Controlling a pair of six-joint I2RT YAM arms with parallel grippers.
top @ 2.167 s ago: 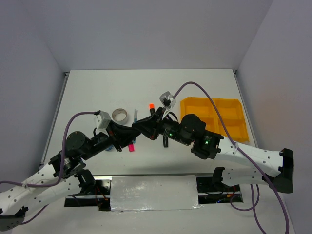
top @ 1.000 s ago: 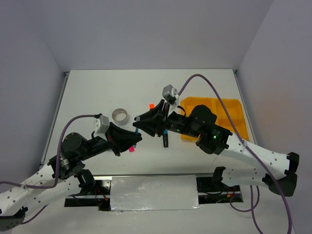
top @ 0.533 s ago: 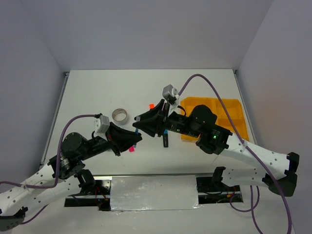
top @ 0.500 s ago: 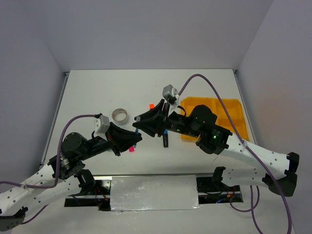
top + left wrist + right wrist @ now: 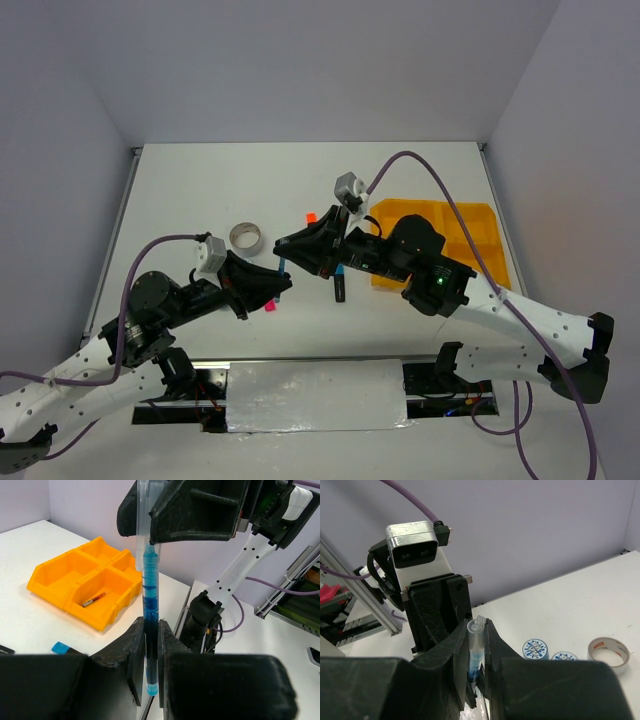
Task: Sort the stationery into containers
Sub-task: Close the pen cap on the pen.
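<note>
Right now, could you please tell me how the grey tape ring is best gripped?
Probably pinch the tape ring by its wall from straight above, one claw finger in the hole, one outside: it lies flat, hole upward.

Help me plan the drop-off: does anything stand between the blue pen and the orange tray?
Nothing visible on the table blocks the way to the tray. The blue pen is in the air, the left pincer clamping its lower end, the right pincer its clear top; both pincers' grips tie it down.

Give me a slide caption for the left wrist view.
Left gripper and right gripper both clamp one blue pen, orange tray with a red pen behind.
</note>
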